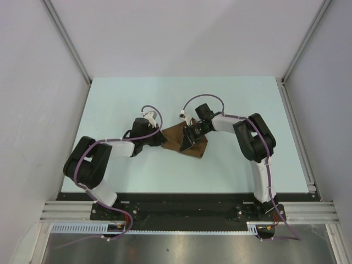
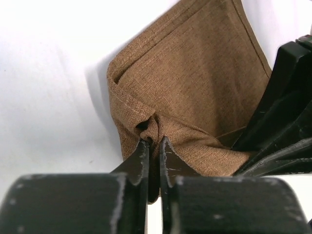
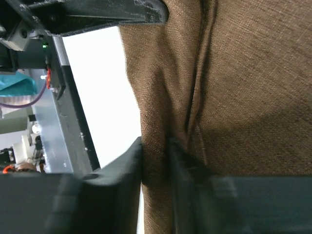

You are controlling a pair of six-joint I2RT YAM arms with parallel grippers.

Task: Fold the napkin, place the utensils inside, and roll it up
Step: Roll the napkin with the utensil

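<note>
Evidently the folding or rolling of the napkin (image 2: 195, 83) is in hand: both grippers are pinching it where it lies bunched near the middle of the table (image 1: 126, 99). The fork shows in no view, so I cannot tell whether it is already inside the cloth. The next move, I judge, calls for the two pinches to travel together, carrying the cloth over evenly without pulling it apart. From bases at the near edge, each arm rises to a bent elbow, then reaches inward and low. The left gripper (image 2: 154, 143) has its fingers almost together on a puckered ridge at the napkin's left edge. Just beyond and to the right, the right gripper (image 3: 155, 144) clamps a fold of the same cloth in a narrow gap.
</note>
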